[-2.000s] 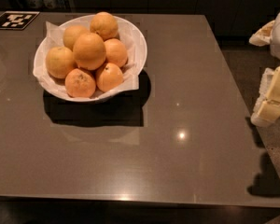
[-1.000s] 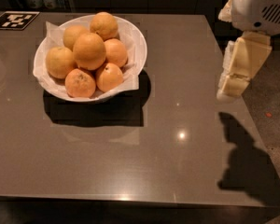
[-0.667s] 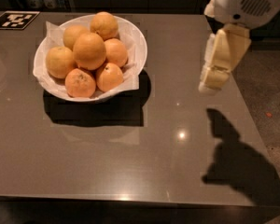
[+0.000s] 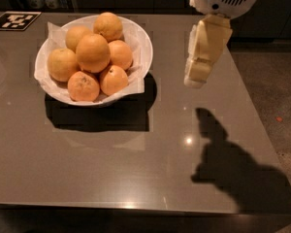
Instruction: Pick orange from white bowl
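The white bowl (image 4: 140,42) stands at the far left of the grey table, lined with crumpled white paper and piled with several oranges. The orange (image 4: 92,53), the largest, smooth and bright, sits on top in the middle of the pile. Smaller speckled oranges lie around it. My gripper (image 4: 195,79) hangs above the table to the right of the bowl, about a bowl's half-width from its rim, pointing down. It holds nothing that I can see.
The grey table (image 4: 111,154) ends at a right edge near the arm, with speckled floor (image 4: 274,96) beyond it. A black-and-white marker tag (image 4: 14,20) lies at the far left corner. The arm's shadow falls on the table's front right.
The gripper has come in from the right edge of the view and moved left over the table toward the bowl. The bowl and oranges have not moved.
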You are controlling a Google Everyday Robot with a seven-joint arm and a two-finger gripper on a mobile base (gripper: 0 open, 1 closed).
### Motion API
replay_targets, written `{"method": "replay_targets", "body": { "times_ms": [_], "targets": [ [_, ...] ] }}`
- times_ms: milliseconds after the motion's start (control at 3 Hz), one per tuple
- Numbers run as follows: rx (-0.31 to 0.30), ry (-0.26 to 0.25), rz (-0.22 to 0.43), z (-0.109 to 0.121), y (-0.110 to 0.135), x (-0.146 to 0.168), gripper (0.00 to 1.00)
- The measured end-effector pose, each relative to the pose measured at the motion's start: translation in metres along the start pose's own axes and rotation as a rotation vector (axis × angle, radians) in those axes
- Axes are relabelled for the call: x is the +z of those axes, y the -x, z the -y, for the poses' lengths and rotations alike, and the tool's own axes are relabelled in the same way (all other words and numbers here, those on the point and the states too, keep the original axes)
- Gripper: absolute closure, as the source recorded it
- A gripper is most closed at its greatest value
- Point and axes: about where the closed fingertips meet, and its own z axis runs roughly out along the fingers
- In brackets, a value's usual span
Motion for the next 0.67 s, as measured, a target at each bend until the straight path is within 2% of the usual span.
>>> {"method": "replay_targets", "body": {
  "times_ms": [333, 667],
  "targets": [
    [0.009, -0.002, 0.039, 0.0208, 0.0519, 0.0155, 0.0],
    [0.006, -0.017, 0.051, 0.0216, 0.0551, 0.0119, 0.0]
  ]
}}
